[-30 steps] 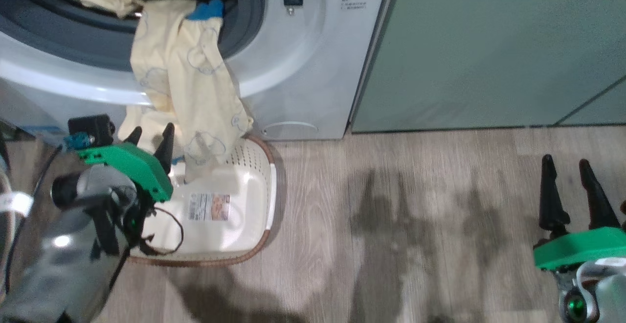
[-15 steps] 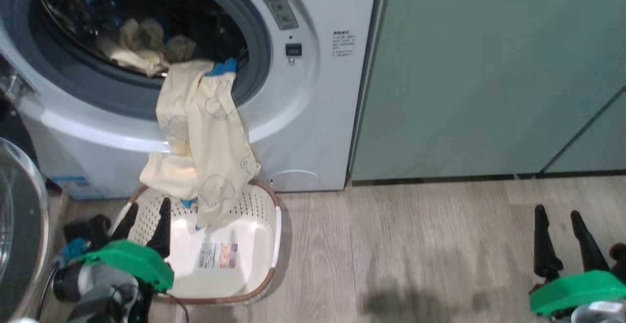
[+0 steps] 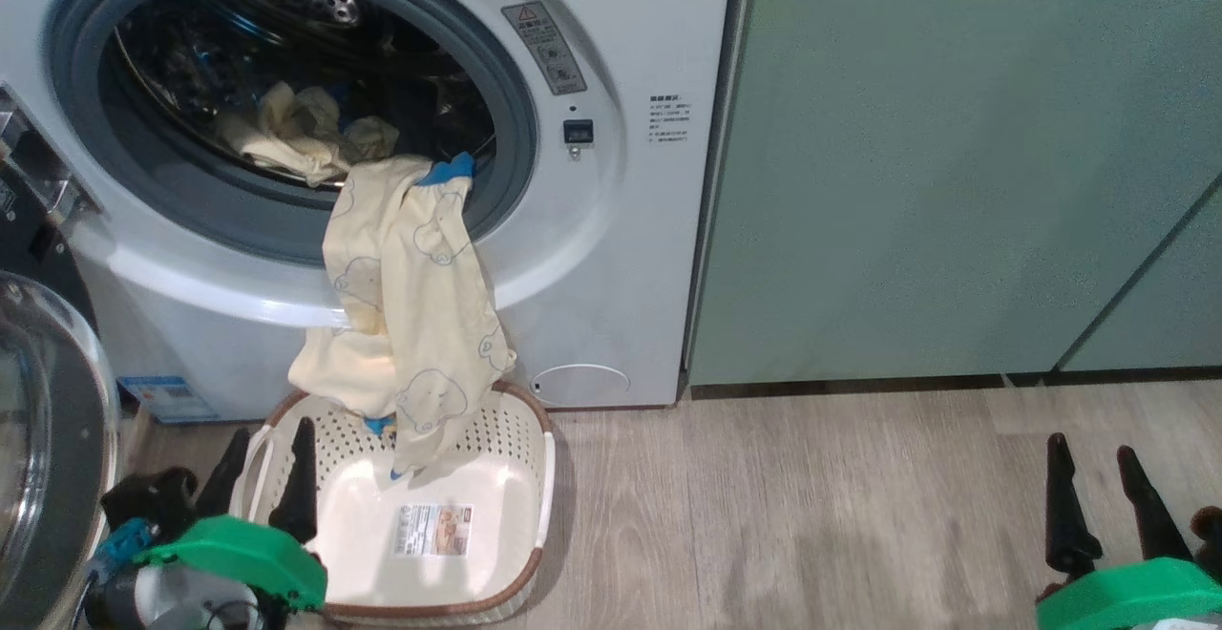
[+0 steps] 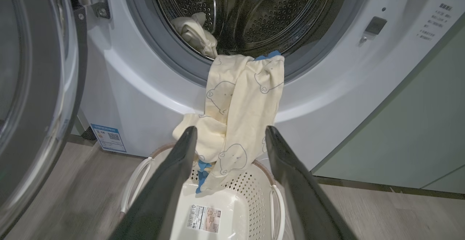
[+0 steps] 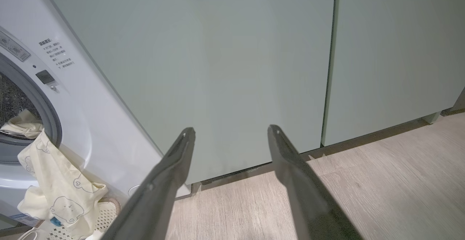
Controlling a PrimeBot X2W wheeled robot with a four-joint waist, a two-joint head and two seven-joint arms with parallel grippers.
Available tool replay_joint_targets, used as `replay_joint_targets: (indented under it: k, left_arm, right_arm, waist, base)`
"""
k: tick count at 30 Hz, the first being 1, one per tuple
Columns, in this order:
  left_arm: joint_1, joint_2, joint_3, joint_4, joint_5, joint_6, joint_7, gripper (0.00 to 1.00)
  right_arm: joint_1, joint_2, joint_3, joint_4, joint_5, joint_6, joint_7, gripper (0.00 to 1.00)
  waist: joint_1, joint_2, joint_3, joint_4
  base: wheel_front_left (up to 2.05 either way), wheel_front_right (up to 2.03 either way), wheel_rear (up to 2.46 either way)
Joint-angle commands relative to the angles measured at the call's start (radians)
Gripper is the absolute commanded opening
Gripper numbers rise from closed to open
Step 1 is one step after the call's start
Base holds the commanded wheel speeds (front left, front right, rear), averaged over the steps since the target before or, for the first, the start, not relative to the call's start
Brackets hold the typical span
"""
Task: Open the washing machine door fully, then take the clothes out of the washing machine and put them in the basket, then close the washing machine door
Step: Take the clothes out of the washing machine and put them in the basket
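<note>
The washing machine point(image 3: 611, 229) stands with its door point(image 3: 48, 439) swung open at the left, glass bowl facing me. A pale yellow bear-print garment point(image 3: 406, 305) hangs out of the drum over the gasket, its lower end dangling into the cream basket point(image 3: 496, 420) on the floor below. More clothes point(image 3: 286, 129) lie inside the steel drum. My left gripper point(image 3: 265, 439) is open over the basket's left rim, and in the left wrist view that gripper point(image 4: 230, 132) frames the hanging garment point(image 4: 239, 105) without touching it. My right gripper point(image 3: 1088, 449) is open low at the right, above the floor.
Flat green cabinet doors point(image 3: 955, 153) stand to the right of the machine. Wood-look floor point(image 3: 811, 515) stretches between the basket and my right gripper. A blue label sticker point(image 3: 158, 396) sits low on the machine's front, near the open door.
The head camera has tilted up, so the drum opening now shows in full. Both grippers sit lower in the picture; the garment hangs as before.
</note>
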Motion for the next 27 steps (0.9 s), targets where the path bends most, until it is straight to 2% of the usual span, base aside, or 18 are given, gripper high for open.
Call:
replay_joint_targets:
  k: [1, 9, 15, 21, 27]
  left_arm:
    - [-0.023, 0.013, 0.048, -0.038, 0.014, -0.005, -0.009, 1.0]
    - [-0.001, -0.005, 0.078, -0.066, 0.038, -0.008, -0.009, 1.0]
    - [-0.012, 0.003, 0.033, -0.062, 0.036, -0.009, -0.009, 1.0]
    - [-0.092, 0.052, -0.035, 0.018, 0.008, -0.009, 0.008, 1.0]
    - [-0.243, 0.122, -0.102, 0.092, -0.01, -0.009, 0.118, 1.0]
  right_arm:
    - [-0.02, -0.006, 0.02, -0.032, 0.0, 0.004, -0.01, 1.0]
    - [-0.014, -0.006, 0.014, -0.032, 0.003, 0.004, -0.01, 1.0]
    - [-0.016, -0.006, 0.011, -0.032, 0.004, 0.004, -0.01, 1.0]
    - [-0.025, -0.004, 0.012, -0.034, 0.004, 0.004, -0.01, 1.0]
    - [-0.049, 0.0, 0.015, -0.043, 0.004, 0.004, -0.01, 1.0]
  waist:
    - [0.0001, -0.0001, -0.003, -0.001]
    - [0.0001, -0.0001, -0.01, -0.001]
    - [0.0001, -0.0001, -0.007, 0.004]
    - [0.0001, -0.0001, 0.015, 0.014]
    - [0.0001, -0.0001, 0.064, 0.013]
  base:
    - [0.0, 0.0, 0.0]
    - [0.0, 0.0, 0.0]
    - [0.0, 0.0, 0.0]
    - [0.0, 0.0, 0.0]
    - [0.0, 0.0, 0.0]
